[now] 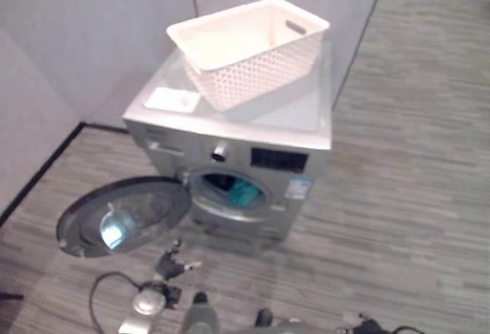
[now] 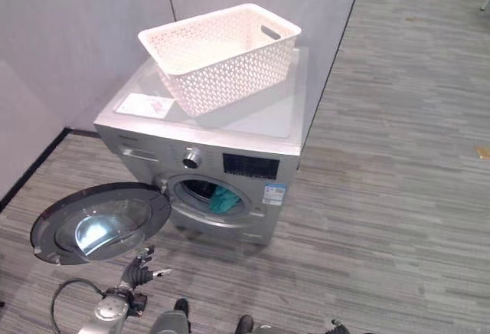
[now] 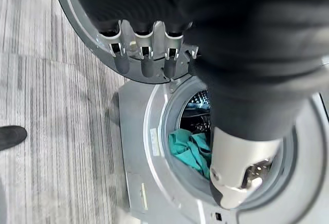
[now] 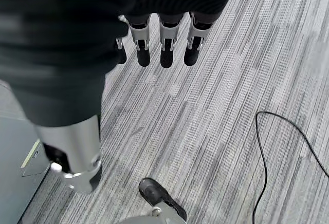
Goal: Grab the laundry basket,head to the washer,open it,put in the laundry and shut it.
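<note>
On top of the washer, the empty basket sits toward the back. Door swung wide; teal laundry inside drum. Left hand, fingers relaxed, beside door rim. Right hand relaxed above bare floor.

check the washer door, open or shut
Open: the round door hangs swung out to the washer's side, and teal laundry shows in the uncovered drum.

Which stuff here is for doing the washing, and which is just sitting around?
For the washing:
washer
open door
teal laundry in the drum
white basket on top
left hand

Just there:
white card on the washer
grey partition wall
</note>
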Motion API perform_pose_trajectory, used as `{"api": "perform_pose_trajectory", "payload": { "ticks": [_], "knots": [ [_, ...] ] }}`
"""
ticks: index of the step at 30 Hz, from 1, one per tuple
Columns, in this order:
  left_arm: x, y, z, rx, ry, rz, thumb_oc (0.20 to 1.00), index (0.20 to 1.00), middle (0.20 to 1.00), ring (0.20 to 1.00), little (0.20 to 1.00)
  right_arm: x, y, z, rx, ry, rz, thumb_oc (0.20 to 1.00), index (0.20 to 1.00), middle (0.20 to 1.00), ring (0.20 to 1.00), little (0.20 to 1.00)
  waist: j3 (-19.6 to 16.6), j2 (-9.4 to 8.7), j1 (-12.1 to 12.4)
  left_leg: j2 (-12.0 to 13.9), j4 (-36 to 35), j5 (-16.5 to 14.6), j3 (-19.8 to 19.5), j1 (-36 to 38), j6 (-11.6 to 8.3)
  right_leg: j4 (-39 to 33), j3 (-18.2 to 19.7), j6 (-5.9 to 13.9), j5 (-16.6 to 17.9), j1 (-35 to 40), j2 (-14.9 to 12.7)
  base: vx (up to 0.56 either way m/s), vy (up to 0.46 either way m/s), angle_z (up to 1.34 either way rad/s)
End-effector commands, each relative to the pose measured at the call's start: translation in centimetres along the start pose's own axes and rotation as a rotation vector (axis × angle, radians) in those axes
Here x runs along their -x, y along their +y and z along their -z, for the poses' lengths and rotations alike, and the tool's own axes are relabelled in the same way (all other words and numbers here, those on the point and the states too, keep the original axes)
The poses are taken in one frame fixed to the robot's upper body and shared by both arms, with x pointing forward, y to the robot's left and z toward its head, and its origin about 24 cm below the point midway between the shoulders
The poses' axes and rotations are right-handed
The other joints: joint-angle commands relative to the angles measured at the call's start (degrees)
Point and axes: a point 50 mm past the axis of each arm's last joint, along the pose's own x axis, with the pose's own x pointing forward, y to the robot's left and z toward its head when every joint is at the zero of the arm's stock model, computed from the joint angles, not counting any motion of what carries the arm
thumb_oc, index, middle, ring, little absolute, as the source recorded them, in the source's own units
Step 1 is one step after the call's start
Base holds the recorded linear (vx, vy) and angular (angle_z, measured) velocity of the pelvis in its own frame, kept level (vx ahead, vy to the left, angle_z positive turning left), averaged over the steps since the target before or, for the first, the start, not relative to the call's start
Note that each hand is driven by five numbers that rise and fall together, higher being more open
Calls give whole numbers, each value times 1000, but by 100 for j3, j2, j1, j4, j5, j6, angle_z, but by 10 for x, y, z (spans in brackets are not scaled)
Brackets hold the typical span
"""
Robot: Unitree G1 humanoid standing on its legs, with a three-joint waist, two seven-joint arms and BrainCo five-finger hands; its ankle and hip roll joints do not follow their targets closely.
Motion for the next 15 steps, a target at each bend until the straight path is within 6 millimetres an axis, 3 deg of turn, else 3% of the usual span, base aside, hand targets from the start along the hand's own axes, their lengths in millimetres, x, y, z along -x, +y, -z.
{"api": "perform_pose_trajectory", "payload": {
  "ticks": [1,4,7,11,15],
  "knots": [
    [4,3,-13,19,-80,2,1000,1000,1000,1000,1000,0,0,0,27,-7,-9,1000,1000,1000,1000,1000,-77,3,-85,190,-237,230,80,-87,273,-613,352,958,-59,450,-100,155,136,2],
    [8,5,-5,9,-56,1,1000,1000,1000,1000,1000,1,5,3,26,-8,-36,1000,1000,1000,1000,1000,-166,91,-101,306,-936,369,347,366,115,-619,305,1020,-29,519,-59,128,106,19],
    [10,10,-5,-4,-64,-13,1000,1000,1000,1000,1000,2,8,5,36,-7,-52,1000,1000,1000,1000,1000,-196,132,-96,271,-1159,380,349,501,66,-660,279,1032,7,548,-49,53,66,17],
    [16,27,-17,8,-139,-77,1000,1000,1000,1000,1000,4,16,10,57,-1,-82,1000,1000,1000,1000,1000,-229,183,-29,240,-1504,394,401,754,-14,-752,233,1089,76,569,-35,5,38,3],
    [43,65,-45,32,-323,-221,1000,1000,1000,1000,1000,5,21,16,64,16,-105,1000,1000,1000,1000,1000,-258,219,125,225,-1570,484,403,815,-91,-843,166,1114,91,643,-19,-9,14,14]
  ]
}}
